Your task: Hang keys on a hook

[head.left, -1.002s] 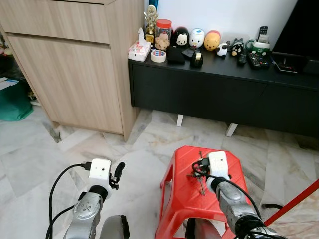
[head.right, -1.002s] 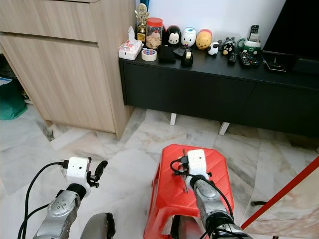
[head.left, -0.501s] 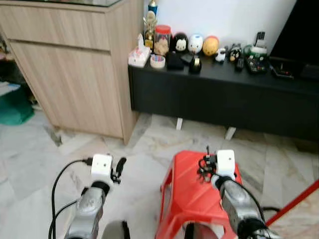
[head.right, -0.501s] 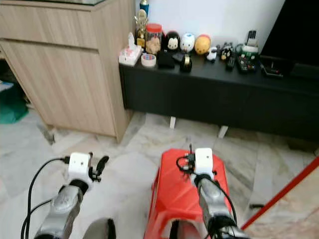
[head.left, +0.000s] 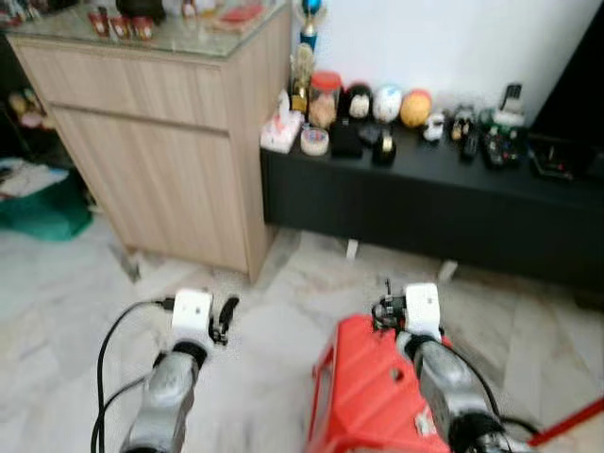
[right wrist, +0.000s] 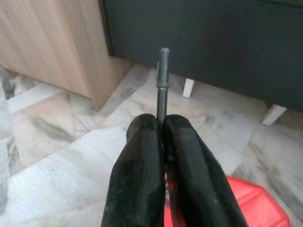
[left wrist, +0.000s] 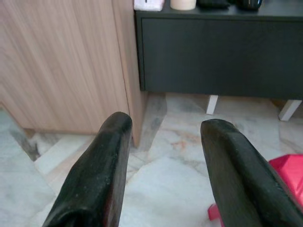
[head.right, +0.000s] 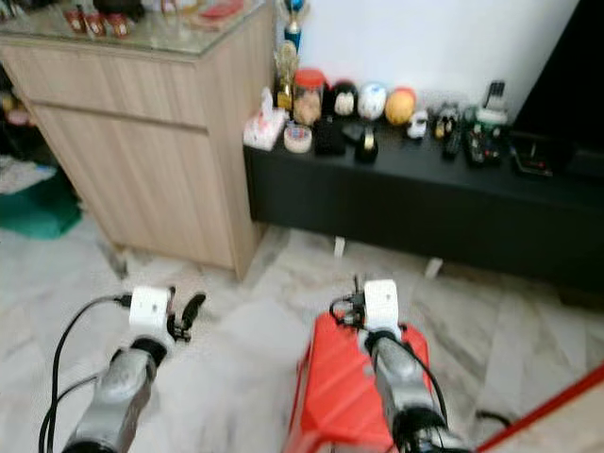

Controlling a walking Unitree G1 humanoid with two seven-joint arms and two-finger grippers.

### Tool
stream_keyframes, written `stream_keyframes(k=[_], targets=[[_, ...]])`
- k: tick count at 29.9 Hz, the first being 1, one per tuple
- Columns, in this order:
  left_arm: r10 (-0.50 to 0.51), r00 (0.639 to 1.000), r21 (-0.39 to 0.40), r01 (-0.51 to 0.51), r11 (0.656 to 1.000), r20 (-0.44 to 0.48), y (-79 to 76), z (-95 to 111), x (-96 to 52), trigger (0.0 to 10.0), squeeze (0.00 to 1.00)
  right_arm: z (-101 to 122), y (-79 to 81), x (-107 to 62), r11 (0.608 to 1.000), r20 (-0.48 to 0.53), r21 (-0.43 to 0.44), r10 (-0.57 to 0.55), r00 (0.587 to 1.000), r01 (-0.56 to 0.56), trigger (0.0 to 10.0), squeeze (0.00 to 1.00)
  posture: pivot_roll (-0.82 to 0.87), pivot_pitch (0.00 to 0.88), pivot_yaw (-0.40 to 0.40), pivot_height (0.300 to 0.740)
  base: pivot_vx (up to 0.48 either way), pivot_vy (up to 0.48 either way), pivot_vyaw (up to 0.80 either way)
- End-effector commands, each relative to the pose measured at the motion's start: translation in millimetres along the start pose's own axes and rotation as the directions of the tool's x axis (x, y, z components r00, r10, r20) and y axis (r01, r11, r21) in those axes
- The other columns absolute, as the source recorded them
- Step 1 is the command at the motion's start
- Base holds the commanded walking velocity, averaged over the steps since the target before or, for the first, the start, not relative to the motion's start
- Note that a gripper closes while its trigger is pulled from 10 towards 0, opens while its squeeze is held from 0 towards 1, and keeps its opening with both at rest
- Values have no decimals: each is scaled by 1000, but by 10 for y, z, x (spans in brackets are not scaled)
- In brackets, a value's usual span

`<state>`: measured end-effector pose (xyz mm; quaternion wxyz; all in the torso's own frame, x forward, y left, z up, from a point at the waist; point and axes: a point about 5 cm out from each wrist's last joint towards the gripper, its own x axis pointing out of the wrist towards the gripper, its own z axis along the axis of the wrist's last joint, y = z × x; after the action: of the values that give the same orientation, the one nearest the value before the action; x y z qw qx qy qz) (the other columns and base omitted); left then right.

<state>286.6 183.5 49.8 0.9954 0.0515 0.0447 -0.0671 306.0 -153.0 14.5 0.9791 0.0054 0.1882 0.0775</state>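
My right gripper [head.left: 385,309] hangs above the far edge of a red plastic stool [head.left: 368,401]. It is shut on a metal rod: in the right wrist view its thin grey end sticks straight out from between the closed fingertips [right wrist: 142,130]. My left gripper [head.left: 225,316] is held over the marble floor to the left of the stool. It is open with nothing between its fingers [left wrist: 116,135].
A light wooden cabinet [head.left: 160,151] with small items on its glass top stands ahead left. A low black console [head.left: 425,203] along the white wall carries toys, a jar, tape and remotes. A green bag [head.left: 38,203] lies far left, and a red rod [head.left: 566,425] crosses the lower right.
The camera has tilted up, so the cabinet top now shows and the stool sits lower. My right gripper has risen from over the stool's seat, still shut on the metal rod.
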Motion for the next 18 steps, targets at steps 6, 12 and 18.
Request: stream_keyframes(k=[6,12,18], targets=[[-35,999,5,35,999,-10,-19,-30,-32,10000,0,-66,18,-7,999,-72,-5,48,996,-48,10000,0,68,0,-92,740,0,0,0],[-168,983,33,166,986,74,18,254,25,10000,0,53,73,4,937,-131,-196,268,954,-290,10000,0,59,0,-92,740,0,0,0],[-500,866,221,487,845,3,-151,402,-16,10000,0,329,-12,29,844,-171,-316,398,901,-433,10000,0,56,0,-93,740,0,0,0]])
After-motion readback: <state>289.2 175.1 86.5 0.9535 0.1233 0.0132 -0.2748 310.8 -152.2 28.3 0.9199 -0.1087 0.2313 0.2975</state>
